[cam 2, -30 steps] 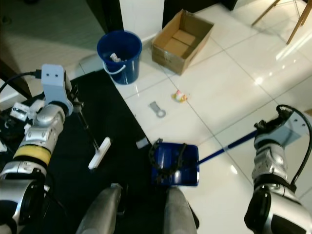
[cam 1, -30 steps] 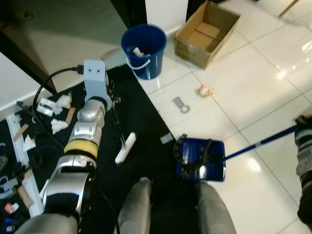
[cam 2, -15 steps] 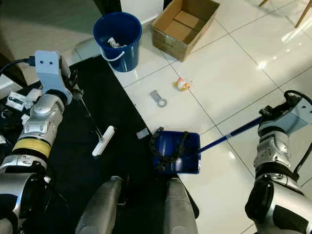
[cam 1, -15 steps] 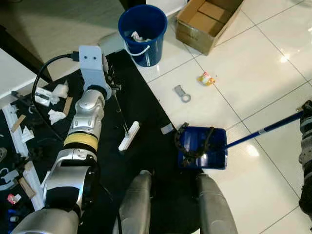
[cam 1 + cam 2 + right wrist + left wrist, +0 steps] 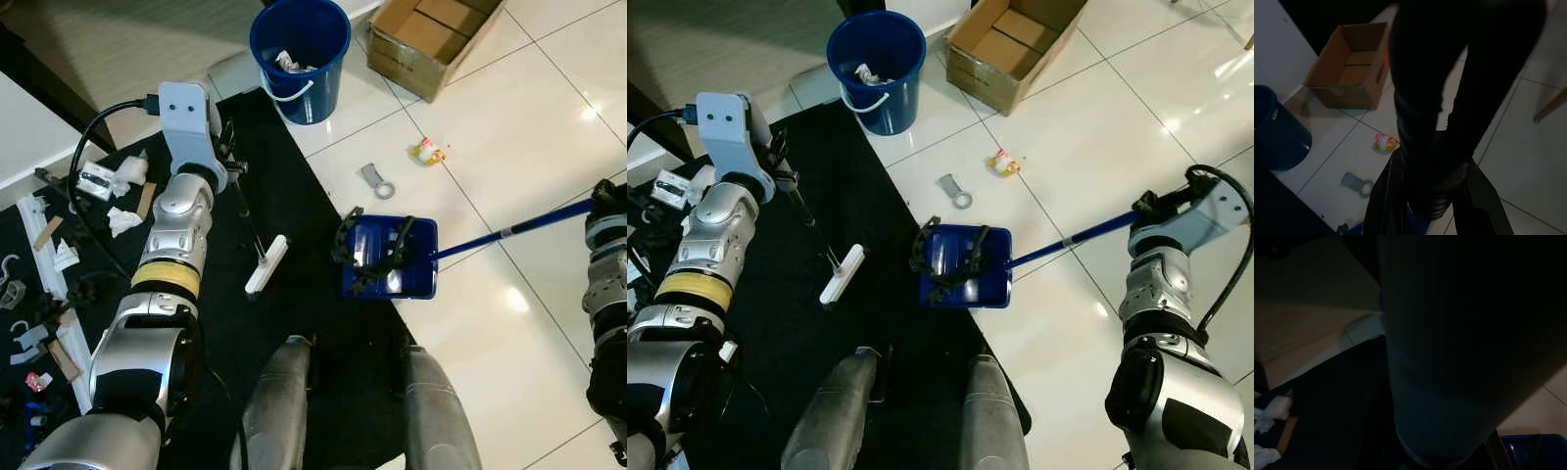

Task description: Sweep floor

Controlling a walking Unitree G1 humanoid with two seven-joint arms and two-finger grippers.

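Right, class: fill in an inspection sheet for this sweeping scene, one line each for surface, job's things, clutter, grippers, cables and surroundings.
Surface: white tiled floor beside a black mat.
Job's things: blue dustpan holding dark debris, at the mat's edge; white-headed brush on the mat.
Clutter: small yellow wrapper and grey metal ring piece on the tiles; paper scraps on the mat.
Grippers: left gripper shut on the brush's thin handle; right gripper shut on the dustpan's long blue handle.
Cables: black cable looping at the left wrist.
Surroundings: blue bucket with paper inside; open cardboard box.
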